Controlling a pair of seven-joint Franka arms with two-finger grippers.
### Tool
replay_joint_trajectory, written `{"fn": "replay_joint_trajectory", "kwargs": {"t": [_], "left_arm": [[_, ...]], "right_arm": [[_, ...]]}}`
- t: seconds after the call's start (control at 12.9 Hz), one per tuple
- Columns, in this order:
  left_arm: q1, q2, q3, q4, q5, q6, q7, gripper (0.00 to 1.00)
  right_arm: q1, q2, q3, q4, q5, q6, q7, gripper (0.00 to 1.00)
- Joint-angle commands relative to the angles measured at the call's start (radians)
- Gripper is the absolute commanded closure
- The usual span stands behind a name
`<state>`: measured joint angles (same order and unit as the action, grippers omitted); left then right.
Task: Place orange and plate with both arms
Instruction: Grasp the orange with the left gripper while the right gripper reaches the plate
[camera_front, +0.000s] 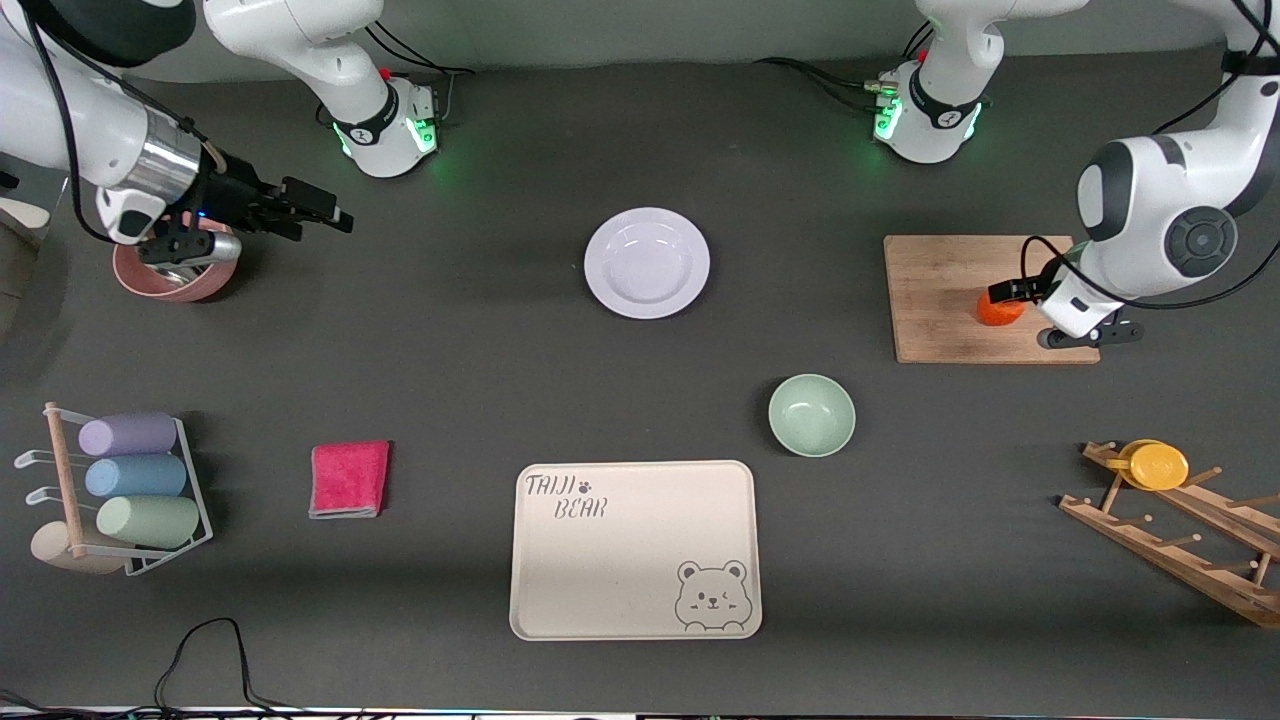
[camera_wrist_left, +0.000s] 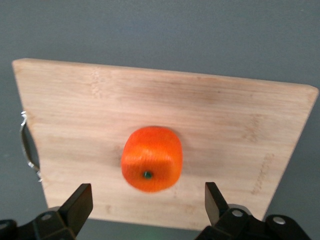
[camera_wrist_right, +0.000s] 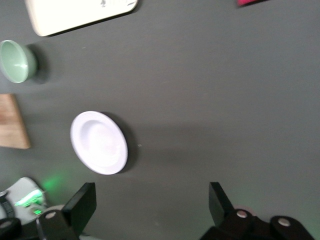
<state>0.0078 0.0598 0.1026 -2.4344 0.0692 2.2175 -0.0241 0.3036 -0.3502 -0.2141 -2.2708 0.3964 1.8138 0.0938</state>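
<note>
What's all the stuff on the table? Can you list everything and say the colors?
plate: 1, white, table middle, toward the robot bases
orange: 1, orange, on the board
board: 1, wooden, left arm's end
bowl: 1, pale green, nearer the camera than the plate
tray: 1, cream with a bear drawing, nearest the camera
cloth: 1, pink, beside the tray
cup rack: 1, white wire, holding purple, blue and green cups, right arm's end
pink bowl: 1, pink, under the right claw
peg rack: 1, wooden, left arm's end
mug: 1, yellow, on the peg rack
left claw: open, above the orange
right claw: open, over the table beside the pink bowl
</note>
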Motion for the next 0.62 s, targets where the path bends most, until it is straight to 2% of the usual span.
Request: {"fn": "replay_joint_trajectory", "kwargs": {"t": [0.0, 0.23, 0.54], "left_arm": [[-0.008, 0.058, 0.0, -0.025, 0.011, 0.091, -0.025, 0.0], [-0.009, 0.084, 0.0, -0.047, 0.011, 0.142, -0.025, 0.0], [-0.006, 0.086, 0.0, -0.069, 0.011, 0.154, -0.025, 0.0]], "right_arm": [[0.003, -0.032, -0.001, -0.151, 0.173, 0.111, -0.193, 0.0], [0.005, 0.02, 0.001, -0.274, 0.387, 0.228, -0.397, 0.0], [0.002, 0.178, -0.001, -0.346, 0.681, 0.236, -0.766, 0.0]]}}
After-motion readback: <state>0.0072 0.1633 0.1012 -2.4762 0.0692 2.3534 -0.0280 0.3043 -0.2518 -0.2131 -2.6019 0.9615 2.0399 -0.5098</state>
